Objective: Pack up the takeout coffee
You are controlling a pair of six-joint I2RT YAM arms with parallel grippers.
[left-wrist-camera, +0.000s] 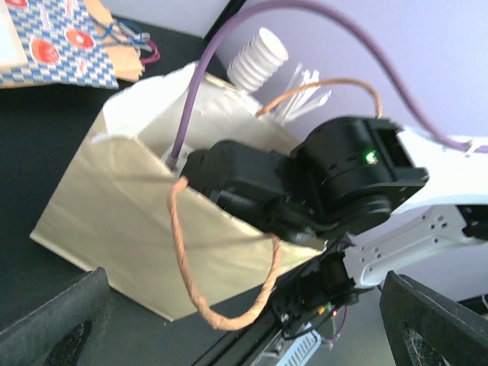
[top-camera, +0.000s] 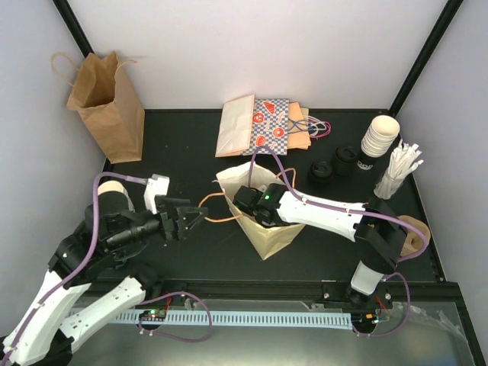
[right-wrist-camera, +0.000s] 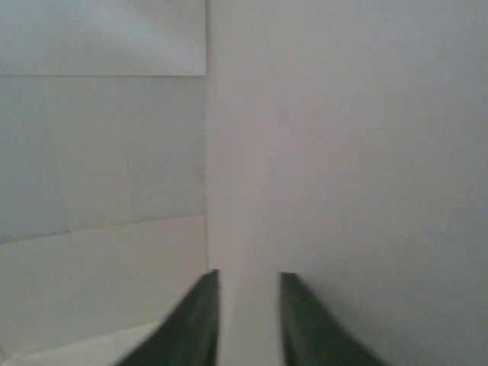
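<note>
White cup stack [top-camera: 379,137] | back-right, well apart from right end effector [right-wrist-camera: 248,276]

You get bright, even light with soft shadows on the black surface [top-camera: 191,145]. Your right wrist view is soft, its fingers [right-wrist-camera: 194,320] blurred.

The left arm [top-camera: 42,316] and right arm [top-camera: 320,210] are glossy white shells joined by matte black cylindrical housings, each trailing a purple cable [top-camera: 95,202]. A small green light [left-wrist-camera: 370,157] glows on the right wrist's black block. The left gripper [top-camera: 197,216] has black fingers [left-wrist-camera: 57,328] that look rubbery, perhaps textured.
</note>
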